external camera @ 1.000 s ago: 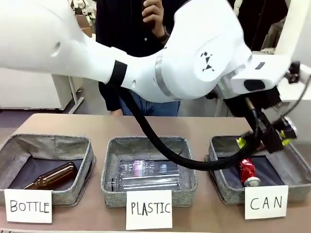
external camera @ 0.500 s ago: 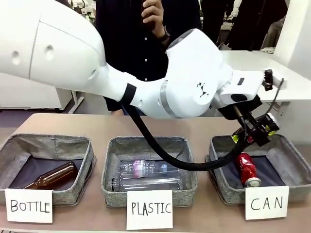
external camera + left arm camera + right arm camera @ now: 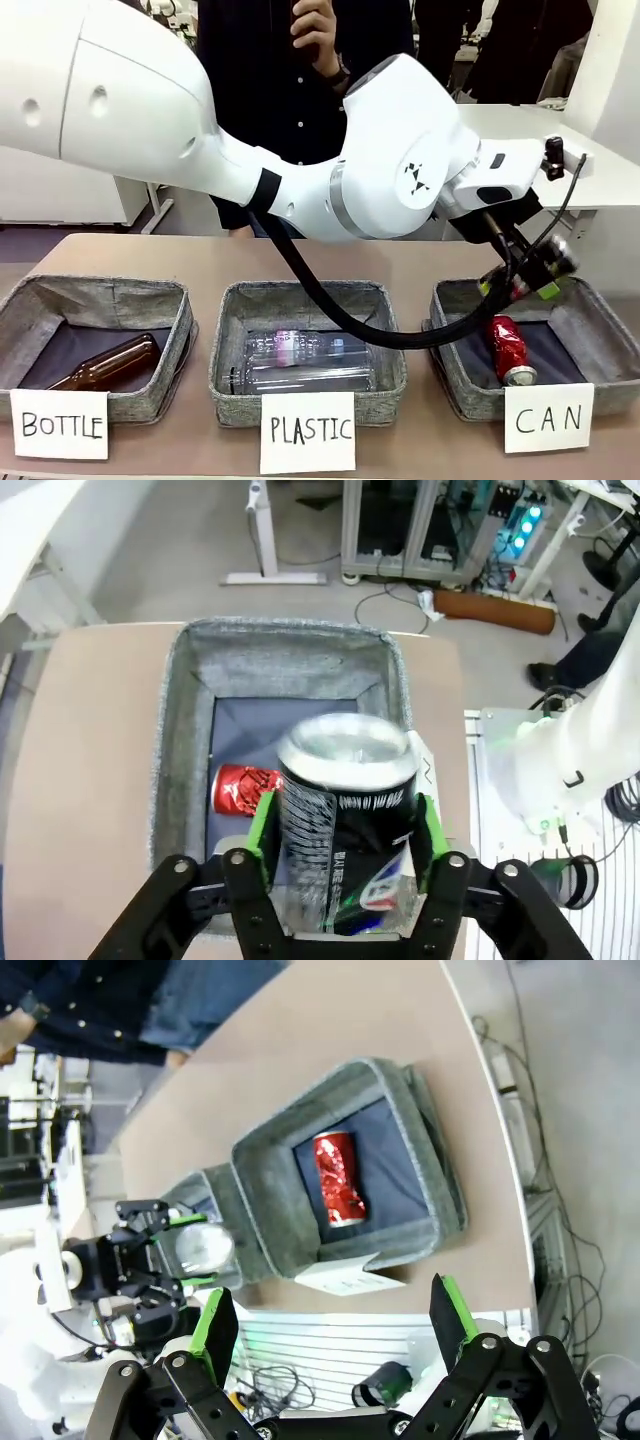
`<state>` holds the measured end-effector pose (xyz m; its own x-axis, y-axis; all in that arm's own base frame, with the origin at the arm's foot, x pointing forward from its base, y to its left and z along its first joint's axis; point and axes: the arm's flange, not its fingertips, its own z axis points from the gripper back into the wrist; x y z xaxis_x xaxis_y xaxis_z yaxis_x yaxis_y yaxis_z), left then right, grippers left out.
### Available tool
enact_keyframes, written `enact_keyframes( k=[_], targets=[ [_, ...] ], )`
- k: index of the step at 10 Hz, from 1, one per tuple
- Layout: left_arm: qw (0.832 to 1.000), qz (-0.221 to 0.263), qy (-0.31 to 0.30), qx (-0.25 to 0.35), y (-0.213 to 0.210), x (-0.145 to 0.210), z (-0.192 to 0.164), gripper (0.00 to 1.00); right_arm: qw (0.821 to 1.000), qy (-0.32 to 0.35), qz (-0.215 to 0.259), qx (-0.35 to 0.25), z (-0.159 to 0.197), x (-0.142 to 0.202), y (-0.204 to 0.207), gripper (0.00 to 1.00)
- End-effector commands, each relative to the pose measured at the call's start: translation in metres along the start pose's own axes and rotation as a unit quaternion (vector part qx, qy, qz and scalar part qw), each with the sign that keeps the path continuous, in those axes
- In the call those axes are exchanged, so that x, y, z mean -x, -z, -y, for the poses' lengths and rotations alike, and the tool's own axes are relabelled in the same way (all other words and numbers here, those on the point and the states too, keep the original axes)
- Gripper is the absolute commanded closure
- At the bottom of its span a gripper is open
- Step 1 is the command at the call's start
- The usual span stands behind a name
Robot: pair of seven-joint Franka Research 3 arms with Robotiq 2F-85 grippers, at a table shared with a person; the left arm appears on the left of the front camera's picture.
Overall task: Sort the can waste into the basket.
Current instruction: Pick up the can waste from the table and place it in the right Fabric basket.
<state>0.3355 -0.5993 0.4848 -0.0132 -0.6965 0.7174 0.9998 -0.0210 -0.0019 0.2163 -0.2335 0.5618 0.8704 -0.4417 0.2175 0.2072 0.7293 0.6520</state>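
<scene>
Three baskets (image 3: 308,300), tan table (image 3: 210,260), office floor

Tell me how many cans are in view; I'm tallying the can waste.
2. The red can lies on its side in the CAN basket. The dark can sits between the pads of the left end effector, above that basket. None seem hidden.

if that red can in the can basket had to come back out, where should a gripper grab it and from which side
Grip the red can across the middle of its crumpled body, coming straight down from above. It lies on its side on the floor of the basket, whose walls block a sideways approach. The fingers should straddle the body's width, not its ends. The right gripper, open above, looks better placed.
</scene>
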Motion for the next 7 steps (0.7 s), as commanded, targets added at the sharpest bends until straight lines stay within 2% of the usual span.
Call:
enact_keyframes(
  k=[1,5,7],
  targets=[
    [1.000,-0.006,-0.003,0.005,-0.002,-0.003,0.001,0.00,1.000,0.002,-0.001,0.005,-0.001,-0.001,0.000,0.00],
    [1.000,-0.008,-0.009,0.001,-0.011,-0.001,0.002,0.00,1.000,0.002,-0.001,0.005,-0.001,-0.001,0.000,0.00],
    [0.995,-0.073,-0.062,0.030,-0.048,0.011,0.006,0.00,1.000,-0.004,0.000,0.003,-0.001,0.001,0.001,0.00]
  ],
)
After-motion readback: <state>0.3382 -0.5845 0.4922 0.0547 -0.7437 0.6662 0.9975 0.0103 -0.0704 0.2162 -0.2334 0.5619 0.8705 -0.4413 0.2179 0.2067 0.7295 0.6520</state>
